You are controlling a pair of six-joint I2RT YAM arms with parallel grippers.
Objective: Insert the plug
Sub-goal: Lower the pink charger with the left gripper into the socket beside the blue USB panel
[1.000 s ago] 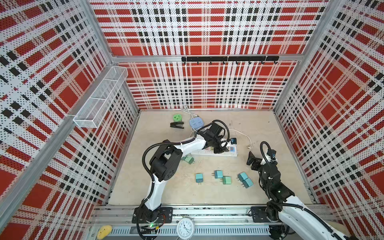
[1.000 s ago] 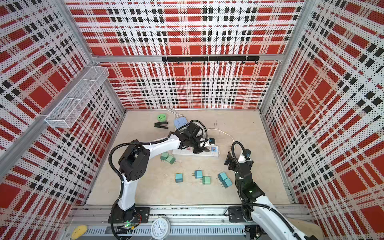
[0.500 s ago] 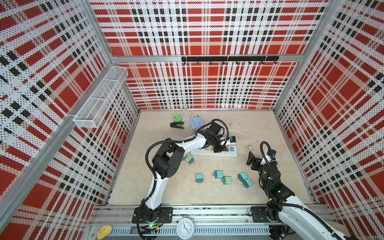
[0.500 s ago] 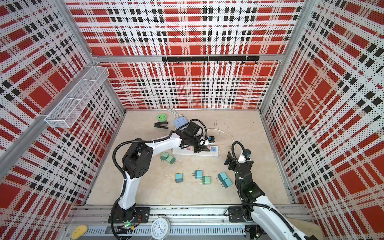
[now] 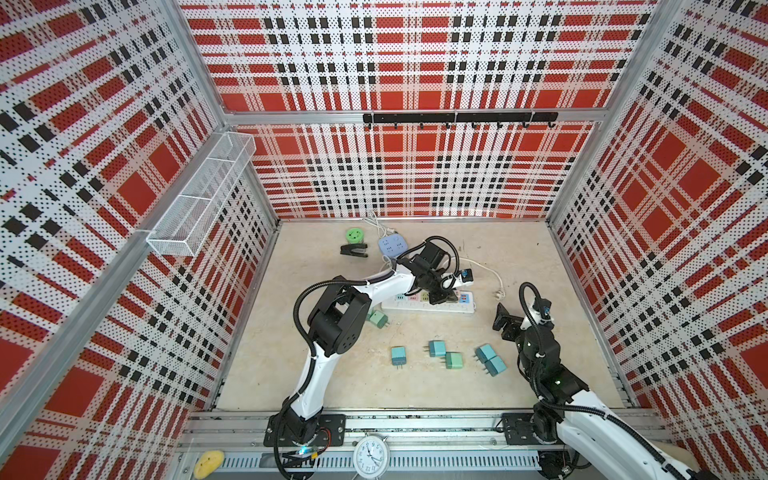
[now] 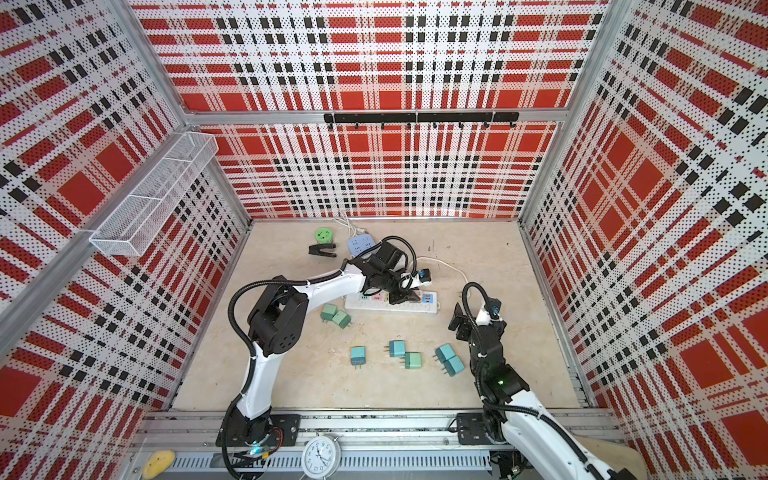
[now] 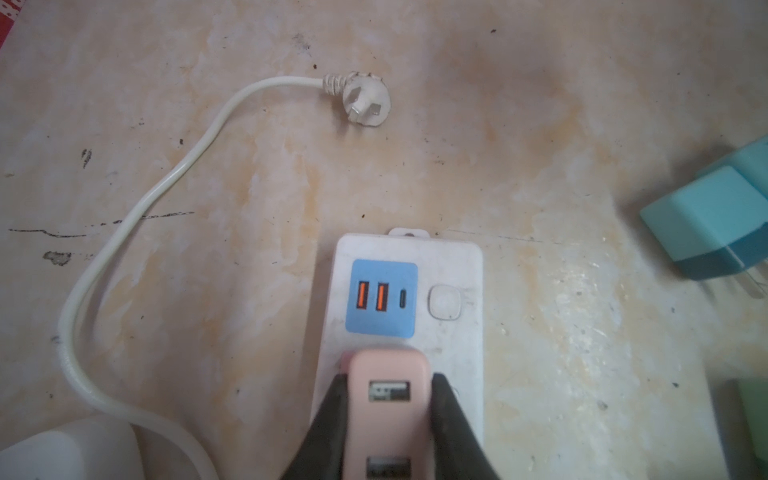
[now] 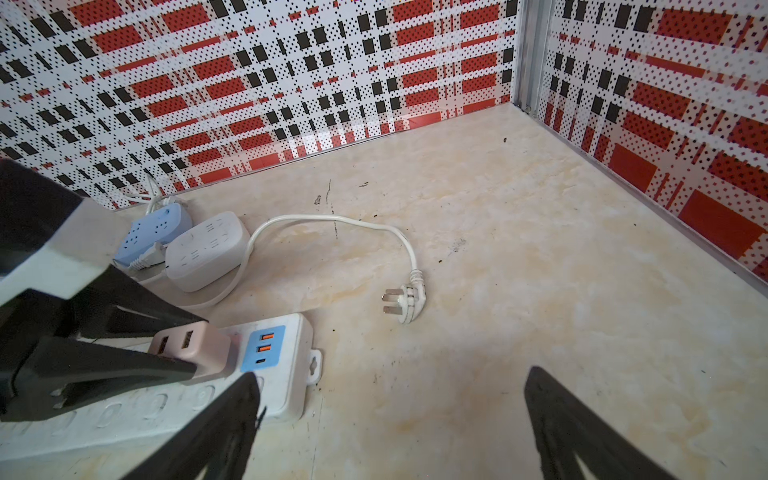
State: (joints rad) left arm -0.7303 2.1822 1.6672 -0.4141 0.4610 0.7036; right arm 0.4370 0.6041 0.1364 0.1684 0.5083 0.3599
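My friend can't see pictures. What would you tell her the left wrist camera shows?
The left pincer is shut on a pink charger plug, holding it at the white power strip, beside the strip's blue USB panel. A loose white cord plug lies on the beige table, and a teal plug lies nearby.

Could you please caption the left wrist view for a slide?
Left gripper holds the pink plug over the white power strip.
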